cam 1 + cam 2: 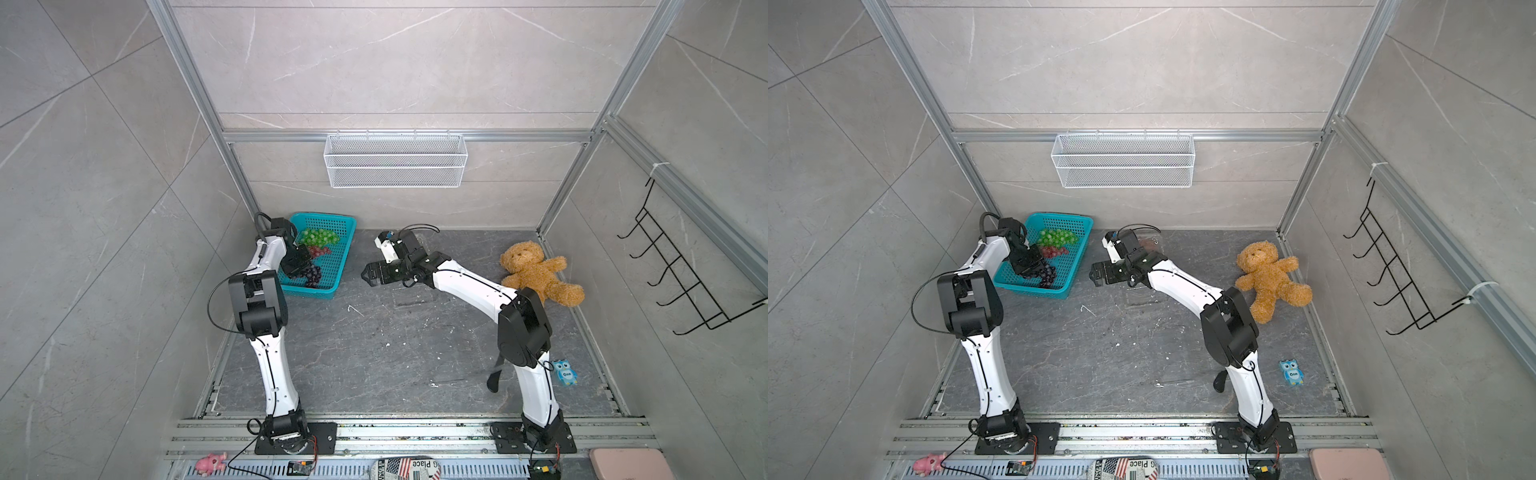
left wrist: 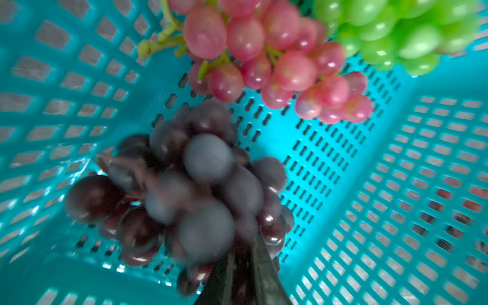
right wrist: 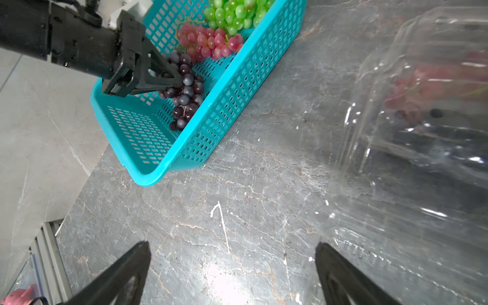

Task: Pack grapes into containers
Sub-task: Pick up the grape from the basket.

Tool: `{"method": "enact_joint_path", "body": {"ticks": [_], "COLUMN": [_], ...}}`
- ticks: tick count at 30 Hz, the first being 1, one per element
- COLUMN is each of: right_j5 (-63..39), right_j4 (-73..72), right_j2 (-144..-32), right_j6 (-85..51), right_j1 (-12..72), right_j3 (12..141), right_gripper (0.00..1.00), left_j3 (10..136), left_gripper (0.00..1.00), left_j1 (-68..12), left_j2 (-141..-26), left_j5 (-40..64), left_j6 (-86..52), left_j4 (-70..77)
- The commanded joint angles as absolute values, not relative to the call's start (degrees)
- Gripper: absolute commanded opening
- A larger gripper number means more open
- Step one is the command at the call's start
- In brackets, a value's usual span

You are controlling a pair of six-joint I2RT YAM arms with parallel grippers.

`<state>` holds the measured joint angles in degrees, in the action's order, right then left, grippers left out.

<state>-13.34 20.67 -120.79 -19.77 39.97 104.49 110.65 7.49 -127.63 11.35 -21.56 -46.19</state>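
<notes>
The left gripper (image 3: 176, 76) is clamped on the dark purple grape bunch (image 3: 187, 103), seemingly near its stem, the safest hold, since glossy berries likely slip or detach.

Left: grapes (image 1: 316, 250) in basket (image 1: 309, 292). Right: teddy (image 1: 536, 270).

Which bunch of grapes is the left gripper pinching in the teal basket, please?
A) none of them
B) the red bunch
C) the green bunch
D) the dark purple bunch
D: the right wrist view shows the left gripper pinched shut on the top of the dark purple bunch.
</notes>
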Motion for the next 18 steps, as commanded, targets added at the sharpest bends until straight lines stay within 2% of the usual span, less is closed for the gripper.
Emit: {"method": "enact_joint_path", "body": {"ticks": [1, 18], "right_j5": [-13.81, -14.48], "right_j4": [19.48, 18.88], "right_j2": [-117.73, -115.12], "right_j6": [-21.01, -23.07], "right_j1": [39.49, 37.5], "right_j3": [103.71, 100.83], "right_gripper": [0.99, 0.99], "left_j3": [110.73, 110.1], "left_gripper": [0.12, 0.12], "left_j1": [7.29, 6.05], "left_j2": [-121.02, -113.6], "left_j5": [13.13, 16.31], "left_j6": [-22.06, -23.73], "left_j4": [-45.68, -45.7]}}
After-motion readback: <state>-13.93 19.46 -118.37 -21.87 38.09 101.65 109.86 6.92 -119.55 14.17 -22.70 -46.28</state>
